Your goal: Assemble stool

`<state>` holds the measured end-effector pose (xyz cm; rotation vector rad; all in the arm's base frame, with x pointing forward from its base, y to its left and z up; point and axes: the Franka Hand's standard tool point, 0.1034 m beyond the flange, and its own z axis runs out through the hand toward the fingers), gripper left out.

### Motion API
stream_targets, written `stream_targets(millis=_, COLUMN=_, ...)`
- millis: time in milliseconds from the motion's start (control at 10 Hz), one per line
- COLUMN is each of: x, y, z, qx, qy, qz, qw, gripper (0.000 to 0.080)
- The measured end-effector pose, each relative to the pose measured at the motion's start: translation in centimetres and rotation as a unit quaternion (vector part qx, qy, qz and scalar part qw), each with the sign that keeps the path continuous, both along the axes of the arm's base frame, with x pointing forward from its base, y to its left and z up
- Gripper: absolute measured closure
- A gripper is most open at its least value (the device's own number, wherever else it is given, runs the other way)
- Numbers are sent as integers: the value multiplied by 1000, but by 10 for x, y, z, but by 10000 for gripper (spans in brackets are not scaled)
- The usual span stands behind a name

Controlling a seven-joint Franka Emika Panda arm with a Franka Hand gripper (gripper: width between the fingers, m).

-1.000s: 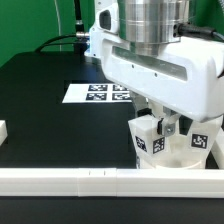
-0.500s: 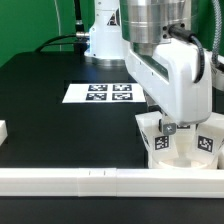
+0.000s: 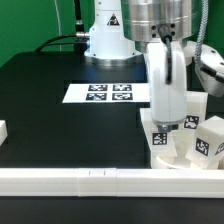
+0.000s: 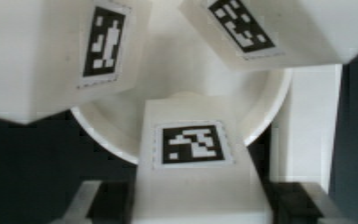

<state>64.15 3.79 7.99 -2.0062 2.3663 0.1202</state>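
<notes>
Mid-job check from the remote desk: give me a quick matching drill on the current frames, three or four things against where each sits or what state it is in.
Things:
1. marker board
2. gripper
3. border rail
4. seat

Places or states:
A. runs along the near edge of the table
B. lies flat on the black table, mid-scene, carrying four tags
C. at the exterior view's right, against the rail, with tagged legs standing on it
D. down among the legs, closed on a leg

Pairs: 1-B, 2-D, 3-A, 4-C
</notes>
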Motion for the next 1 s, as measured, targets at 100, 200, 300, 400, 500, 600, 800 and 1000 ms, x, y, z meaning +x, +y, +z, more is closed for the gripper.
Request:
stream_targets(millis=100, x=-3, y=0, z=0, qx=-3, qy=5, qz=-41, qw=999, gripper=458)
stream_targets(millis=200, x=-4, y=-1, z=0, qx=-6, qy=9, qz=-64, qw=998, gripper=458)
stream_targets(millis=300, x=-4, y=-1, z=0, qx=-6, qy=9, qz=-60, qw=998, gripper=458)
stream_targets(millis=400, x=-4, y=0, z=-1, qx=-6, qy=8, qz=-57, qw=998, gripper=458)
stream_targets(millis=500, x=-4, y=0, z=0, qx=-6, qy=7, qz=-51, qw=999, gripper=306)
stream_targets(millis=600, x=-3, y=0, z=2, qx=-1, qy=4, qz=-44, qw=999, gripper=201)
stream_targets(millis=800, x=2, y=2, z=17, qx=6, qy=-8, qz=-34, qw=999, gripper=161)
stream_targets(millis=1000, x=6, y=6, z=36, qx=14, qy=-21, qz=-32, qw=999, gripper=152)
